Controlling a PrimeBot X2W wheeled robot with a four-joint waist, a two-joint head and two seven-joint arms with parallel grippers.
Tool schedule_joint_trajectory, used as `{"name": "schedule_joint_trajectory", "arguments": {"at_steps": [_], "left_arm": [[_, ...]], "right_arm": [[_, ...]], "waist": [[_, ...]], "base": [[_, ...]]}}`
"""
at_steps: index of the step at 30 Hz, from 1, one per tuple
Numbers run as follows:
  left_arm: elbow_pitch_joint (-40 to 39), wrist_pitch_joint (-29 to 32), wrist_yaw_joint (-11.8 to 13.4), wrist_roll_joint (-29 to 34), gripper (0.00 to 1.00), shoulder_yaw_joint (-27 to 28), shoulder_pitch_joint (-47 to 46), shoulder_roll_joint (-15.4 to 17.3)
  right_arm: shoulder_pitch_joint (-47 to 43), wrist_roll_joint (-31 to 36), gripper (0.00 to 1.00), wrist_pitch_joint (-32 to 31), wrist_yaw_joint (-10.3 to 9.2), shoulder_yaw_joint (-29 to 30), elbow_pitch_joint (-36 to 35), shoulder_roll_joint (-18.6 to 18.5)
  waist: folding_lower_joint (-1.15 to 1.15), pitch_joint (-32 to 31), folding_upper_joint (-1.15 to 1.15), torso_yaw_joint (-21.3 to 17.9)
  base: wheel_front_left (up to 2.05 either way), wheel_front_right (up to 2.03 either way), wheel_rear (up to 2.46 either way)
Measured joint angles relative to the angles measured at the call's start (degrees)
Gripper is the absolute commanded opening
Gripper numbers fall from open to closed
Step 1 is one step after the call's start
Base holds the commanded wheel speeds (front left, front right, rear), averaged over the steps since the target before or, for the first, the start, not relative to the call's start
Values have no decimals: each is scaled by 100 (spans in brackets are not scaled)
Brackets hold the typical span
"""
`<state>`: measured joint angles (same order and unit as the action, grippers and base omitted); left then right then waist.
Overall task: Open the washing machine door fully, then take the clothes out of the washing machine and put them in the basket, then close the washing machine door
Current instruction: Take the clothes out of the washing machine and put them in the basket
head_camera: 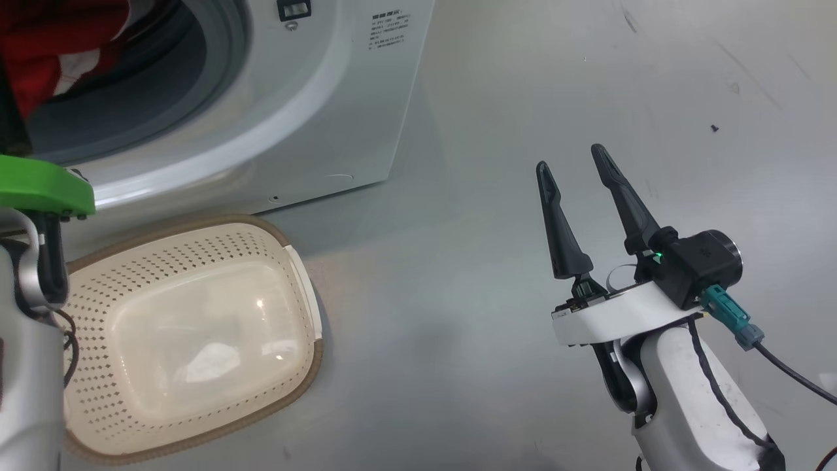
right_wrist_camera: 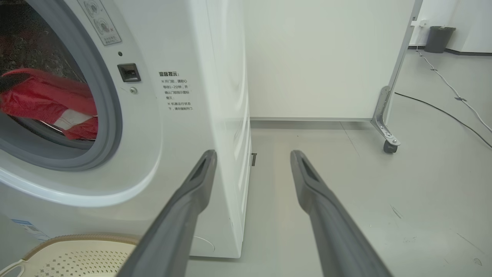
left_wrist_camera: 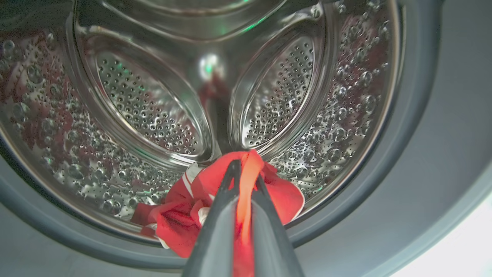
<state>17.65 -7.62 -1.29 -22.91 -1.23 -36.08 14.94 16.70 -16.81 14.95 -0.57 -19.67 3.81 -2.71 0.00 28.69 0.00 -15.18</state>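
The white washing machine (head_camera: pixel 314 111) stands with its drum opening uncovered; the washing machine door is out of view. In the left wrist view my left gripper (left_wrist_camera: pixel 246 170) is inside the steel drum (left_wrist_camera: pixel 153 100), shut on a fold of the red clothes (left_wrist_camera: pixel 180 227), which hang at the grey rubber ring. The clothes (right_wrist_camera: pixel 42 96) also show at the drum mouth in the right wrist view. The cream basket (head_camera: pixel 297 366) sits on the floor right below the opening. My right gripper (head_camera: pixel 572 160) is open and holds nothing, off to the machine's right over the floor.
My left arm's green wrist part (head_camera: pixel 39 186) stands in front of the drum mouth above the basket. A white partition on a caster (right_wrist_camera: pixel 388 145) stands behind the machine's right side. Cables (right_wrist_camera: pixel 453 115) run over the grey floor, and a dark bin (right_wrist_camera: pixel 438 38) stands far back.
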Motion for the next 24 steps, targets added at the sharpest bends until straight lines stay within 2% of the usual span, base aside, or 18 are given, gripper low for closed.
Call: {"name": "schedule_joint_trajectory", "arguments": {"at_steps": [9,24], "left_arm": [[-548,-413,81,159,0,-218,537,-197],[-1816,-615,289,494,0,-450,963,-456]], "right_arm": [[-281,196,100,-1,108,129,131,-3],[-616,325,100,0,297,234,346,-20]], "waist": [[0,-477,0,266],[0,-1159,0,840]], "base": [[0,0,0],[0,0,0]]}}
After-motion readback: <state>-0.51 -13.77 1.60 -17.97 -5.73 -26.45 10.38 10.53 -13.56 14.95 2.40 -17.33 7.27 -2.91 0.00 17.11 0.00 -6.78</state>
